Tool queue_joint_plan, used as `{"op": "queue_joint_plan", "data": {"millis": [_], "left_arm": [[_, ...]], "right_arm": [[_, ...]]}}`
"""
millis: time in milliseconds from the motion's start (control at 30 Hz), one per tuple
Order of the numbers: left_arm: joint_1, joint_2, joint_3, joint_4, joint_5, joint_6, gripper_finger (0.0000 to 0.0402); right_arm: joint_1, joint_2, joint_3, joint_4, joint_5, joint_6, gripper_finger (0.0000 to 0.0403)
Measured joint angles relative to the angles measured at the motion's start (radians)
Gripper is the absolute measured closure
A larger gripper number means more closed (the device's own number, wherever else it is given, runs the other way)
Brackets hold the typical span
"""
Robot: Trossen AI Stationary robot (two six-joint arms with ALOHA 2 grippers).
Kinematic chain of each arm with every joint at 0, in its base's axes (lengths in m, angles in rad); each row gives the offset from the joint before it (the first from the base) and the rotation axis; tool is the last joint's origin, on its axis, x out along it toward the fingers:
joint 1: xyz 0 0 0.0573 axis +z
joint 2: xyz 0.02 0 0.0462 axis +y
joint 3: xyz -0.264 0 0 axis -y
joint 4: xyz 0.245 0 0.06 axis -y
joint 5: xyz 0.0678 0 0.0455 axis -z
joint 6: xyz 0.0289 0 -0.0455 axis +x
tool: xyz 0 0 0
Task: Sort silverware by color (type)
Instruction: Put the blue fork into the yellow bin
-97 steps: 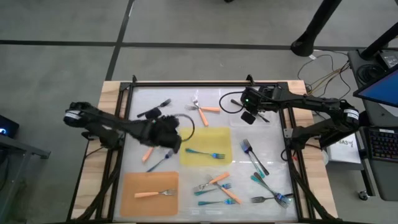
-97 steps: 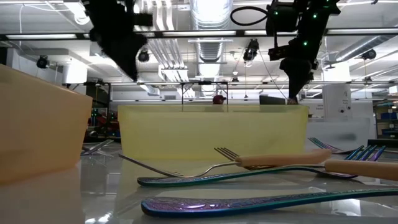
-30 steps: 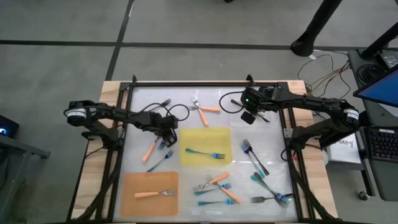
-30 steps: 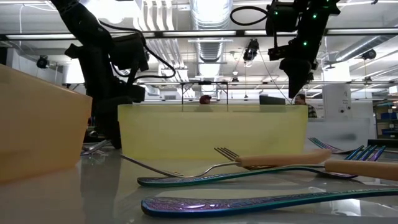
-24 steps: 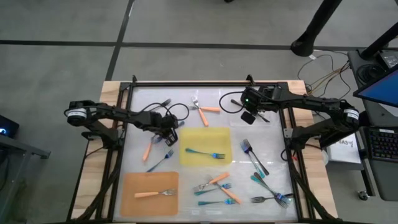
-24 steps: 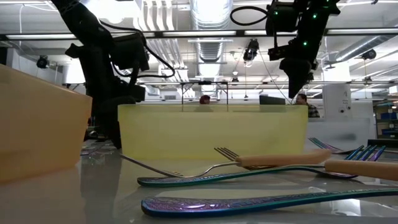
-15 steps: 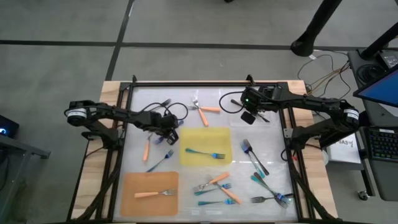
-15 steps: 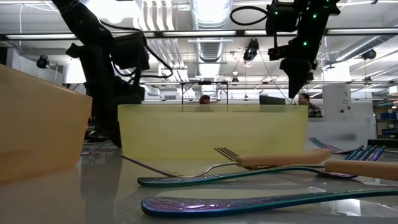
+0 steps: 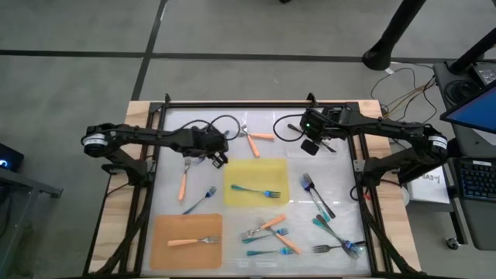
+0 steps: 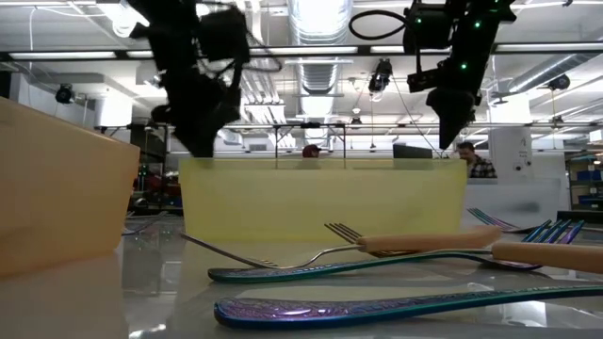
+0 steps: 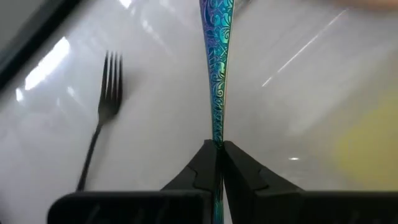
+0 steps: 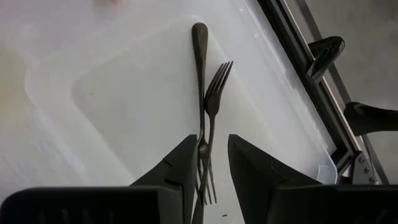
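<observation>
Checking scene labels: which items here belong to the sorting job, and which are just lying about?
Job:
- iridescent fork, clamped in the left end effector
- orange-handled fork
- dark forks, below the right end effector

Lying about:
- yellow mat
- orange mat
- cables

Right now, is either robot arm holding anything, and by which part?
The left gripper pinches an iridescent blue-teal fork by its handle. The right gripper holds nothing.
</observation>
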Motion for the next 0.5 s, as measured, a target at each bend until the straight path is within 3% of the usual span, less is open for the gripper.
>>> {"op": "queue_joint_plan", "data": {"millis": [267,400,500], "left_arm": [[-0.071,0.000,0.168,0.055,0.100,0.174,0.0400],[-0.133,0.004,0.184,0.177,0.184,0.260,0.0400],[-0.177,0.022,0.174,0.308,0.164,0.253,0.0400]], "right_arm": [[0.000,0.000,0.000,-0.009,0.000,-0.025,0.0320],[0.000,0.000,0.000,-0.009,0.000,-0.039,0.0326],[0.000,0.000,0.000,-0.009,0.000,-0.045,0.0328]]}}
